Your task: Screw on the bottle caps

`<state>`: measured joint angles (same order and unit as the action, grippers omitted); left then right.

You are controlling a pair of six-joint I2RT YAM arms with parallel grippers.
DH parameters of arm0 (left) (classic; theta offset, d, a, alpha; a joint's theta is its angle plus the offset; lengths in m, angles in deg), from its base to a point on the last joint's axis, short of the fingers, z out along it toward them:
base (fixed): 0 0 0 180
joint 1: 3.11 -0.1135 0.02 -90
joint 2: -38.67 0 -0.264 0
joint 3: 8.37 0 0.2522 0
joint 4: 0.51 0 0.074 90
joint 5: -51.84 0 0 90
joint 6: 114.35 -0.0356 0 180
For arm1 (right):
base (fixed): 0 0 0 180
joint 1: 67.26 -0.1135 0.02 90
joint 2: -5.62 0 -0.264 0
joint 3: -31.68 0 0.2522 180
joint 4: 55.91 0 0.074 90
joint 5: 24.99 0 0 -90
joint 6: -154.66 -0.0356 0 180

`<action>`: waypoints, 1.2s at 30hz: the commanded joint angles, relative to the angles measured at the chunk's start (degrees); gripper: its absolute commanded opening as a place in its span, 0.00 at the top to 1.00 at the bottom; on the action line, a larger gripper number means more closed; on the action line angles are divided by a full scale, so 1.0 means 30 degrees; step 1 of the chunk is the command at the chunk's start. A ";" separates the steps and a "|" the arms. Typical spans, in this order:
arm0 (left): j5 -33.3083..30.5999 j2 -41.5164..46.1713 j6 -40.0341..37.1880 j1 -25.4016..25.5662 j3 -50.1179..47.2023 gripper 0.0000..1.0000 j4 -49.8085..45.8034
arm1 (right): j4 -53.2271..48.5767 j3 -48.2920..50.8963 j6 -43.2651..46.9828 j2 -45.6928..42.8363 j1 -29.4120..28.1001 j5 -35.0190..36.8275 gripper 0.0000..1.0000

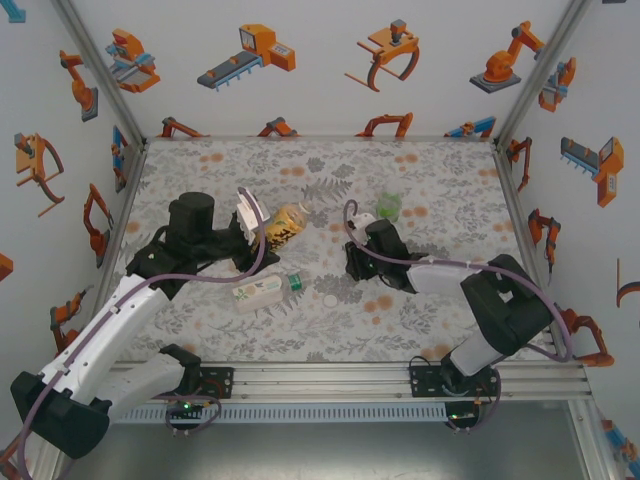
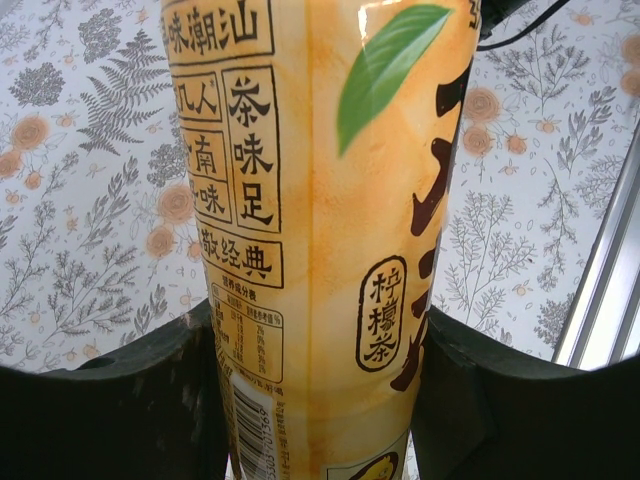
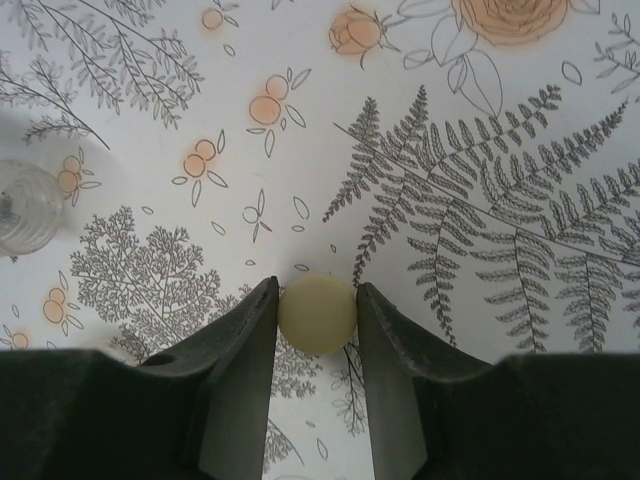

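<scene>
Your left end effector (image 2: 315, 340) clenched the amber tea bottle (image 2: 320, 180), centre frame. The white cap (image 3: 317, 313) sat low centre between the jaws of your right end effector (image 3: 317, 297); I couldn't tell if gripped. I judged it still needed screwing on

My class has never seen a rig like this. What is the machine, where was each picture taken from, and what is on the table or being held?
The machine is a left arm and a right arm bolted at the near edge of a floral table. One picture looks down from above; the other two come from wrist cameras. The left gripper clamps an amber tea bottle. The right gripper frames a white cap; whether it pinches it is unclear. A pale-labelled bottle lies on the table, and a small green bottle sits farther back.
</scene>
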<state>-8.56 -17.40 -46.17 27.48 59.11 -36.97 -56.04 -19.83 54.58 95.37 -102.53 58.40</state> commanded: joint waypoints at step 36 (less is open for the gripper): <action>0.0475 0.0645 0.0018 -0.0119 -0.0123 1.00 0.0062 | -1.8230 -1.2090 -0.3465 0.6820 -0.1162 0.2886 0.56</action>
<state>-8.56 -16.40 -46.17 27.50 59.11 -37.02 -107.43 -55.33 45.96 115.11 -105.68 65.37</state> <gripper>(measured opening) 0.550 0.443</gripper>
